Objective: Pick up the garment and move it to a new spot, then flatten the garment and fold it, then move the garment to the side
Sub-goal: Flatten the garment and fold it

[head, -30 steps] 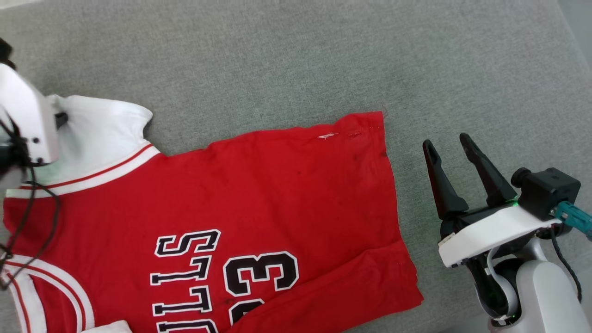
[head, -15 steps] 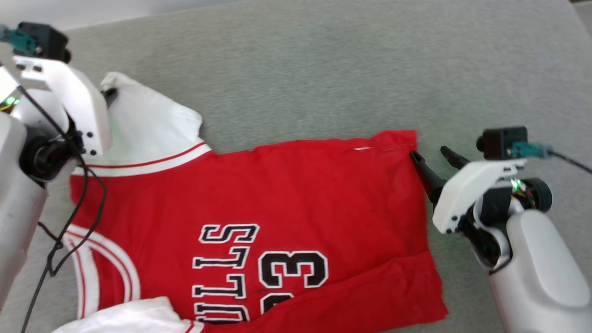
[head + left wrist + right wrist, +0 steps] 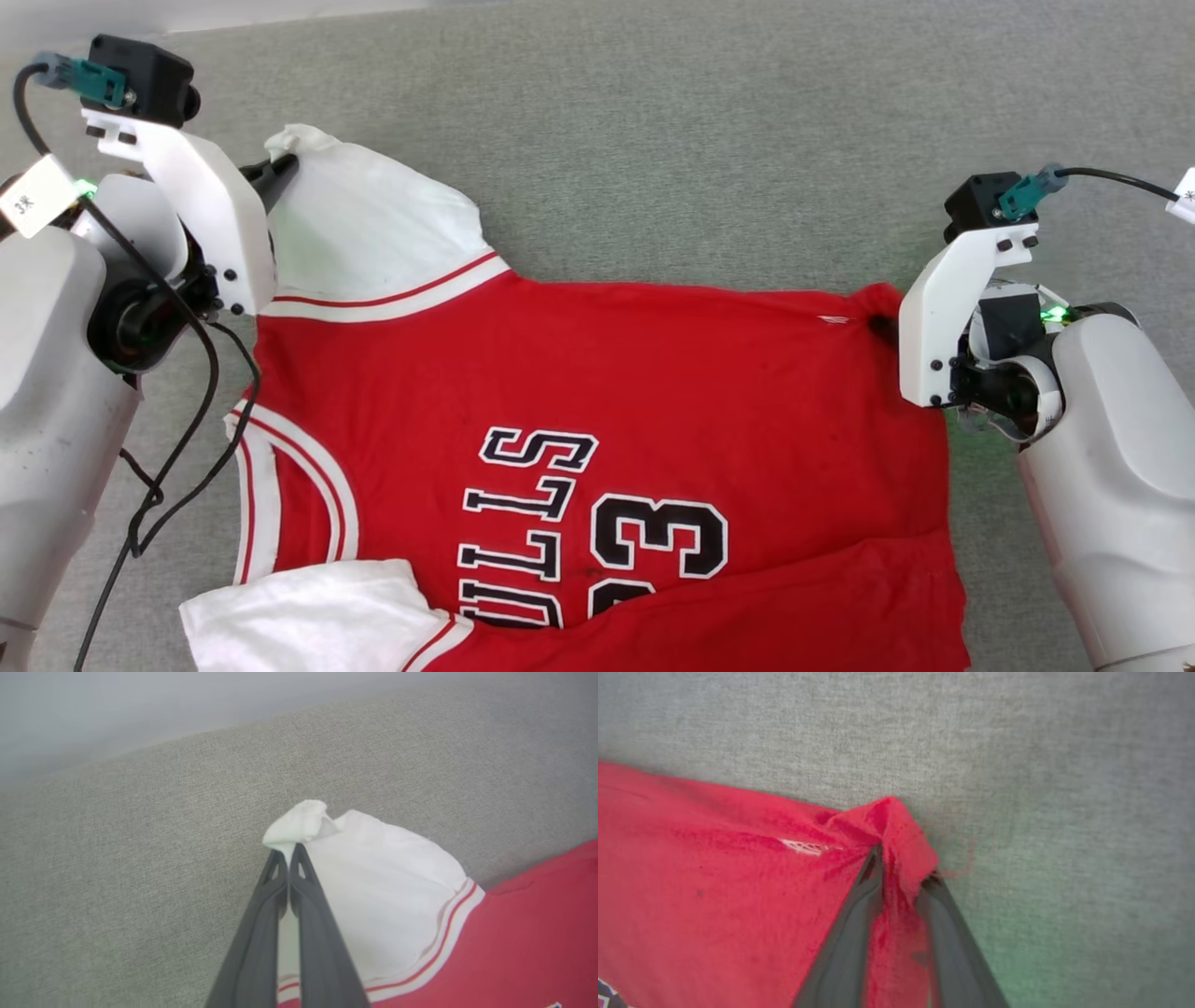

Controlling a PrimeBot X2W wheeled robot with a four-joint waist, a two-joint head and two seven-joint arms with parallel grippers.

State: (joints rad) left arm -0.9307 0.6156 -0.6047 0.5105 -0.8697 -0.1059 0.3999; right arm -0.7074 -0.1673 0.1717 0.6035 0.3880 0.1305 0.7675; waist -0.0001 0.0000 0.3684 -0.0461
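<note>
The garment (image 3: 607,373), a red jersey with white sleeves and black "BULLS" lettering, lies spread face up on a grey fabric surface (image 3: 700,140). My left gripper (image 3: 285,166) is shut on the tip of the far white sleeve (image 3: 383,882); in the left wrist view my left gripper (image 3: 287,851) has its fingers pressed together with white cloth bunched at the tips. My right gripper (image 3: 882,325) sits at the far hem corner. In the right wrist view my right gripper (image 3: 903,863) has its fingers closed around a puckered fold of the red cloth (image 3: 714,882).
The grey fabric surface stretches wide beyond the jersey to the far side and right. Its pale far edge (image 3: 187,14) runs along the upper left of the head view. A black cable (image 3: 187,420) hangs from my left arm over the jersey's collar side.
The head camera has shifted. My left gripper shut on the white sleeve tip. My right gripper moved from beside the jersey onto its far hem corner and closed around the cloth.
</note>
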